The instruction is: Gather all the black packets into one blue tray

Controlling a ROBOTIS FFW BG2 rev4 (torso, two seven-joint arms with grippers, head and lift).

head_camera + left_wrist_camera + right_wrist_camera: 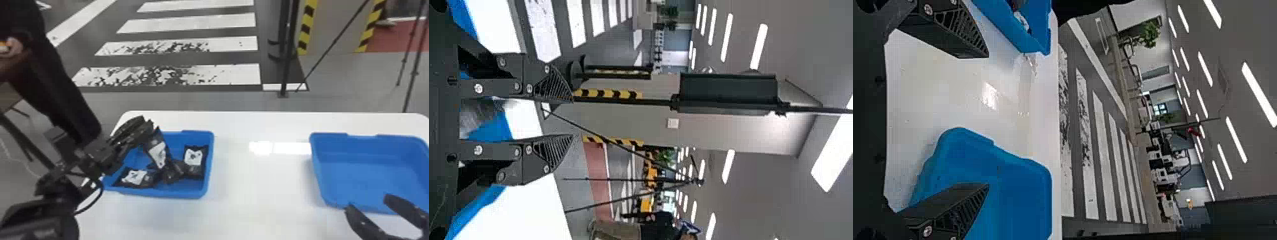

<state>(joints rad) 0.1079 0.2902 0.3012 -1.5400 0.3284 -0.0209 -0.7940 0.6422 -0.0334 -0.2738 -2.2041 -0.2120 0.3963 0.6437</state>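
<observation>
The left tool (pixel 146 122), a black two-fingered gripper, was angled over the far left part of a blue plastic tray (pixel 208 166) on a white table (pixel 255 198). In the left wrist view this left tool (pixel 573 117) was released, its flat fingers parallel and apart.

Just beside it, a glossy black packet with a white label (pixel 158 154) stood tilted in that tray; whether the two touched could not be told. Nearer than the tool lay another labelled black packet (pixel 135 177), and to its right, against the tray's right side, a third (pixel 193 157). Crumpled black packaging (pixel 174 171) sat between them.

The right tool (pixel 368 202) was released too, its black fingers spread wide at the near edge of a second blue plastic tray (pixel 367 174). Beyond both tools, past the table, was a floor with white stripes (pixel 191 22)
</observation>
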